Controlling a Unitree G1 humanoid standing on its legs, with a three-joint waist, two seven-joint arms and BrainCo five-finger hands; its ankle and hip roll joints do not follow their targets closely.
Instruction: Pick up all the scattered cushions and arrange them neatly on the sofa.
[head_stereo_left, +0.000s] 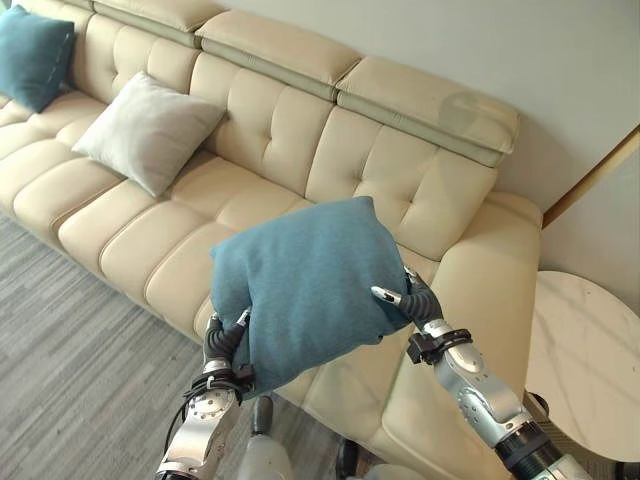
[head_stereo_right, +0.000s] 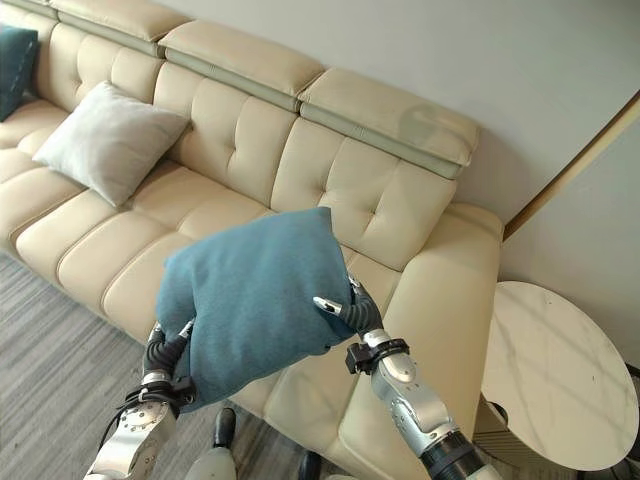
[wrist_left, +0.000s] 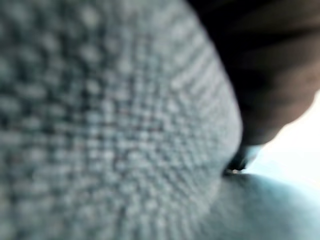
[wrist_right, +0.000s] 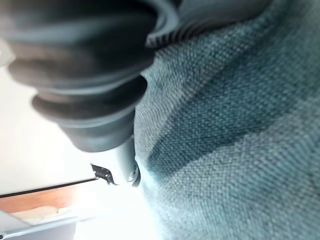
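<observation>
A teal cushion (head_stereo_left: 305, 285) hangs in the air in front of the cream sofa (head_stereo_left: 260, 130), over its right-hand seat. My right hand (head_stereo_left: 415, 298) grips the cushion's right edge, its thumb lying on the front face and the fingers behind the cloth. My left hand (head_stereo_left: 222, 345) grips the cushion's left edge, its fingers mostly in plain view. Teal weave (wrist_left: 100, 125) fills the space before the left wrist, and the same cloth (wrist_right: 240, 125) lies against the right hand's dark cover (wrist_right: 85, 75). A pale grey cushion (head_stereo_left: 148, 130) leans on the sofa back, and another teal cushion (head_stereo_left: 32, 55) rests at the far left.
A round white marble side table (head_stereo_left: 585, 360) stands to the right of the sofa's armrest (head_stereo_left: 480, 300). Grey carpet (head_stereo_left: 70, 340) runs along the sofa's front. A wall with a wooden trim strip (head_stereo_left: 590, 175) rises behind.
</observation>
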